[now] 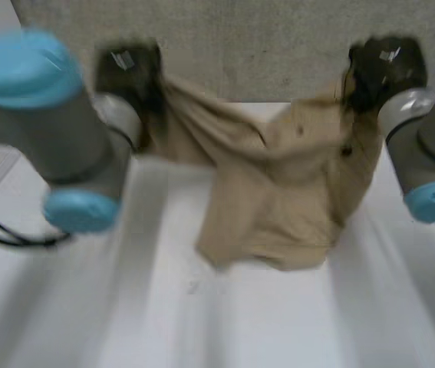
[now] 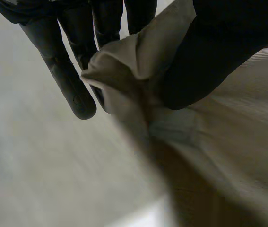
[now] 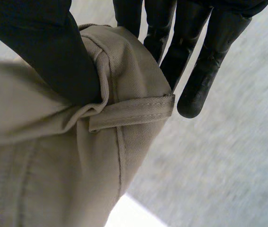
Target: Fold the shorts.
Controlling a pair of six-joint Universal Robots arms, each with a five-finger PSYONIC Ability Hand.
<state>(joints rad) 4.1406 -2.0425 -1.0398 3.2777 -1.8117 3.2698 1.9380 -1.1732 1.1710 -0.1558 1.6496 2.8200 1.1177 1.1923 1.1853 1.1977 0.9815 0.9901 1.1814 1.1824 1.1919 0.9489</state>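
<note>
Tan shorts (image 1: 278, 192) hang above the white table (image 1: 202, 322), stretched between both hands. My left hand (image 1: 129, 73) grips one top corner at the far left. In the left wrist view its thumb (image 2: 209, 52) presses the cloth (image 2: 138, 56) against the fingers (image 2: 63, 75). My right hand (image 1: 382, 69) holds the other top corner at the far right. Its thumb (image 3: 53, 52) pinches the waistband (image 3: 129, 111) with a belt loop against the fingers (image 3: 204, 56). The shorts' lower part sags toward the table's middle.
A grey wall (image 1: 263, 38) lies beyond the table's far edge. My left arm (image 1: 48, 130) and right arm (image 1: 428, 161) flank the shorts on either side.
</note>
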